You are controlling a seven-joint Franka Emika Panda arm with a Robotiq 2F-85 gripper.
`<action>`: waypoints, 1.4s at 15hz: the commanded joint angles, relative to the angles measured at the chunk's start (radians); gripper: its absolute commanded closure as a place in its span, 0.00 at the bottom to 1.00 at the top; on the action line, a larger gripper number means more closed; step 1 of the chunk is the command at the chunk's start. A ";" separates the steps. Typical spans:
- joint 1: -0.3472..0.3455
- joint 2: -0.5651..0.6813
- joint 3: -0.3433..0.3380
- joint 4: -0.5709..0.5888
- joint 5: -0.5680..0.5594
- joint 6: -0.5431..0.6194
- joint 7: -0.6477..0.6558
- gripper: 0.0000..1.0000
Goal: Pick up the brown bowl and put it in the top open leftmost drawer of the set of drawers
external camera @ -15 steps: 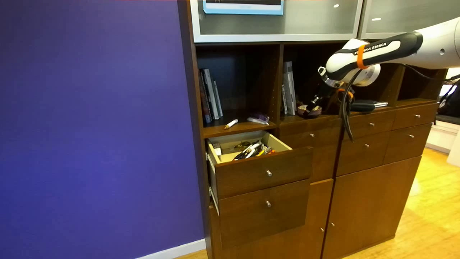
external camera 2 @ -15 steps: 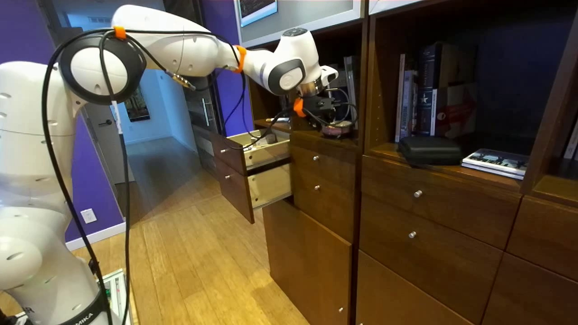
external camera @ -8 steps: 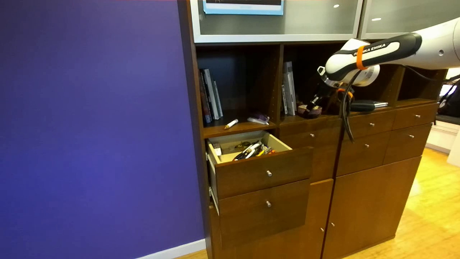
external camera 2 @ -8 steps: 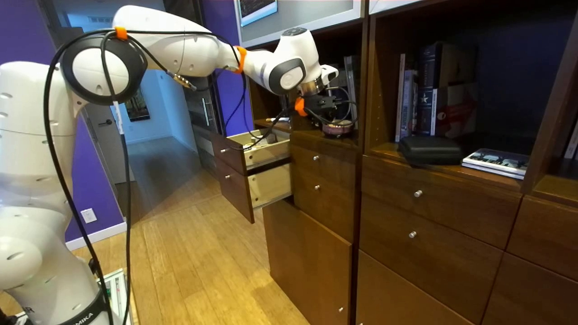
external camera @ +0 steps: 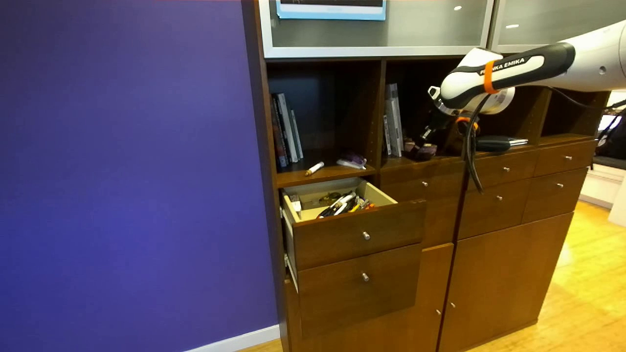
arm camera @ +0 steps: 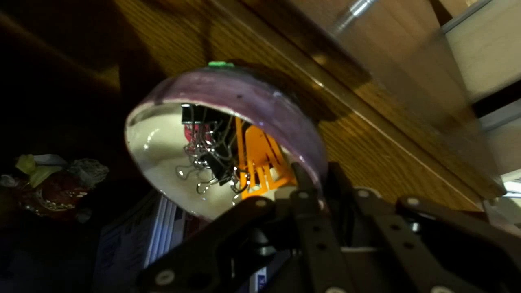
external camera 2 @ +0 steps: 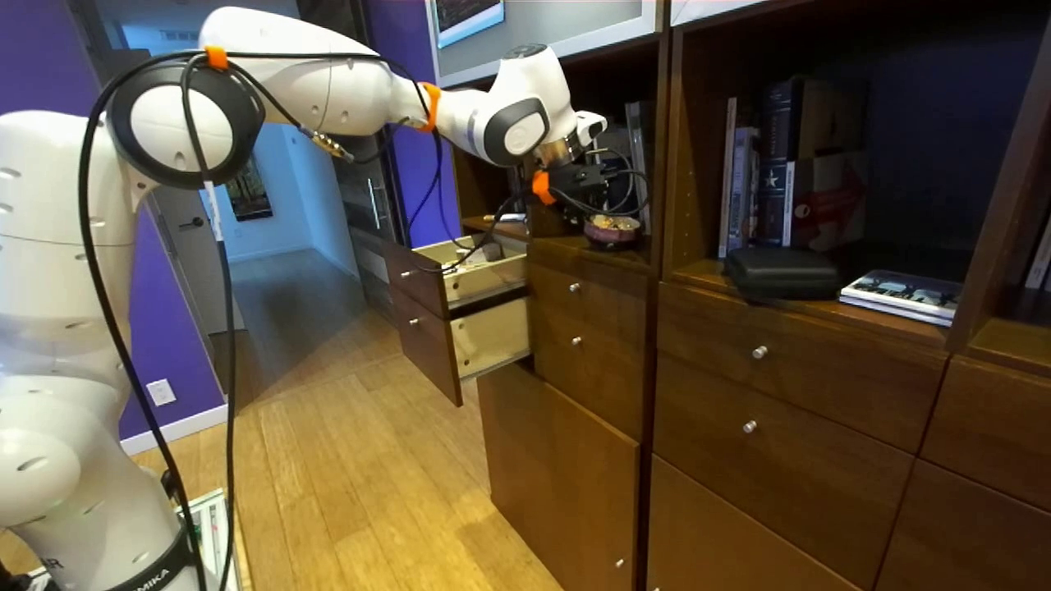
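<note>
Bowl point(arm camera: 248, 97), likely glazed ceramic, seems tipped, its rim pinched in your claw point(arm camera: 317, 175); you can't tell whether it touches the shelf point(arm camera: 378, 162) beneath. Expect it stiff, slick, breakable, loaded with binder clips point(arm camera: 217, 165). Bite deep on its wall before heading for the open drawer point(external camera: 337, 239), below the claw.

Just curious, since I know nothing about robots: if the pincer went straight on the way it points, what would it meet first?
The pincer grips the purplish bowl by its rim; straight past that, the wooden shelf board beneath would probably come first, though any gap is hard to judge.
</note>
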 commanded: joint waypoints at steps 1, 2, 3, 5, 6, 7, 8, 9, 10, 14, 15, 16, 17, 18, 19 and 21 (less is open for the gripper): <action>0.028 -0.087 0.001 -0.083 -0.053 -0.003 0.018 0.96; 0.040 -0.111 -0.003 -0.110 -0.076 0.002 0.020 0.96; 0.047 -0.137 0.000 -0.138 -0.087 0.003 0.015 0.96; 0.062 -0.200 0.000 -0.200 -0.116 0.008 0.009 0.96; 0.068 -0.234 0.001 -0.231 -0.125 0.005 0.006 0.96; 0.074 -0.276 0.002 -0.270 -0.129 0.000 0.002 0.96; 0.078 -0.324 0.005 -0.314 -0.122 -0.003 -0.010 0.96; 0.084 -0.366 0.004 -0.352 -0.115 -0.006 -0.019 0.96; 0.089 -0.417 0.005 -0.395 -0.093 -0.013 -0.037 0.96; 0.153 -0.592 -0.007 -0.533 -0.001 -0.059 -0.149 0.96; 0.177 -0.622 -0.012 -0.555 0.017 -0.075 -0.176 0.96; 0.207 -0.650 -0.016 -0.572 0.048 -0.100 -0.216 0.96; 0.236 -0.672 -0.019 -0.588 0.067 -0.120 -0.250 0.96; 0.267 -0.686 -0.017 -0.596 0.086 -0.141 -0.280 0.96; 0.296 -0.700 -0.016 -0.606 0.100 -0.160 -0.307 0.96; 0.347 -0.694 -0.007 -0.605 0.111 -0.172 -0.364 0.96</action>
